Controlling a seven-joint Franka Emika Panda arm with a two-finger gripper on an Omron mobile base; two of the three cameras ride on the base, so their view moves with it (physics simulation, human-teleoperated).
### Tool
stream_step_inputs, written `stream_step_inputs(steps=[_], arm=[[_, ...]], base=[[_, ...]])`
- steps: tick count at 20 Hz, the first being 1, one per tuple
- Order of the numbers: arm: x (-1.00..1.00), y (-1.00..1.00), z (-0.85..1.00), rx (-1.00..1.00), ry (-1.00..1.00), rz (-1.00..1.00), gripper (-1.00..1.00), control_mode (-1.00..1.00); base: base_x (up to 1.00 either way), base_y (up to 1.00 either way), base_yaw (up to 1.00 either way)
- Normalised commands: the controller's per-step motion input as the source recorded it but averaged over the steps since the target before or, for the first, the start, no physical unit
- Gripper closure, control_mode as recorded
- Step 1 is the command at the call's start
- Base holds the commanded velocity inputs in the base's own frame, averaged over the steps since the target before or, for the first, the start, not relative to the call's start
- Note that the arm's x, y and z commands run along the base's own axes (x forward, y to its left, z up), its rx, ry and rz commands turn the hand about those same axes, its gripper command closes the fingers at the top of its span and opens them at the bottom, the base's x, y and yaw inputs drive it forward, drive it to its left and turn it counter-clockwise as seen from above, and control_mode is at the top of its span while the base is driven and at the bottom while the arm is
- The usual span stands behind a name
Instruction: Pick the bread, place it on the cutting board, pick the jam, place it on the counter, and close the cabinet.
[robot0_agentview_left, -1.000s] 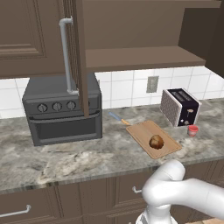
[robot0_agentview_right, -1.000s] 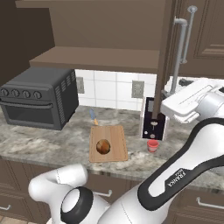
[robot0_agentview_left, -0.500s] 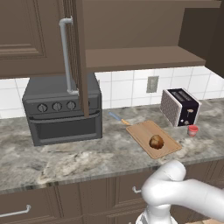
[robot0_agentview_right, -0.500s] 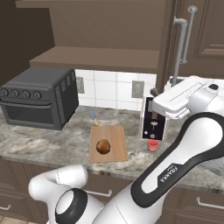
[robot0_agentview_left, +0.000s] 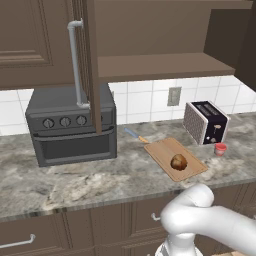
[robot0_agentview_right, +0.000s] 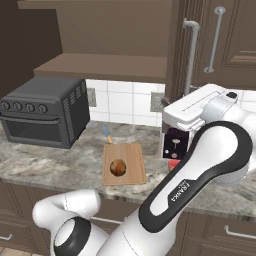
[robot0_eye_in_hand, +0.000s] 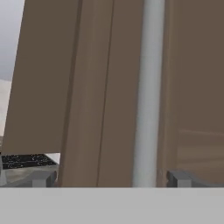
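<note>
The bread (robot0_agentview_left: 178, 161) (robot0_agentview_right: 118, 167) lies on the cutting board (robot0_agentview_left: 165, 150) (robot0_agentview_right: 131, 152). The jam (robot0_agentview_left: 220, 149) (robot0_agentview_right: 172, 163) stands on the counter (robot0_agentview_left: 100, 182) (robot0_agentview_right: 50, 160) beside the toaster, partly behind my arm in the right base view. The cabinet (robot0_agentview_left: 150, 65) has both doors swung out: the left door (robot0_agentview_left: 91, 75) edge-on and the right door (robot0_agentview_right: 177, 55) with its silver handle (robot0_agentview_right: 189, 55) (robot0_eye_in_hand: 146, 87). My gripper (robot0_eye_in_hand: 111, 179) is open, close against the right door, its fingertips (robot0_eye_in_hand: 41, 178) set wide to either side of the handle. The white hand (robot0_agentview_right: 195, 107) sits in front of the lower part of that door.
A dark toaster oven (robot0_agentview_left: 72, 125) (robot0_agentview_right: 45, 110) stands on the counter's left, under the left door. A toaster (robot0_agentview_left: 205, 121) sits at the right by the jam. A knife (robot0_agentview_left: 134, 134) lies behind the board. A closed neighbouring cabinet (robot0_agentview_right: 230, 35) is to the right.
In the right base view my hand has moved left, and the right cabinet door with its handle has swung left with it. Bread, board and jam have not moved.
</note>
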Motion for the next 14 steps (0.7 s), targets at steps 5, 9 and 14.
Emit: stream_step_inputs(steps=[5,9,14], arm=[[0.03,0.27,0.03,0.0,0.0,0.0,-1.0,-1.0],[0.01,0.29,0.02,0.0,0.01,0.0,-1.0,-1.0],[0.0,0.33,0.02,0.0,0.0,0.0,-1.0,-1.0]], base=[[0.0,0.0,0.0],[0.0,0.0,0.0],[0.0,0.0,0.0]])
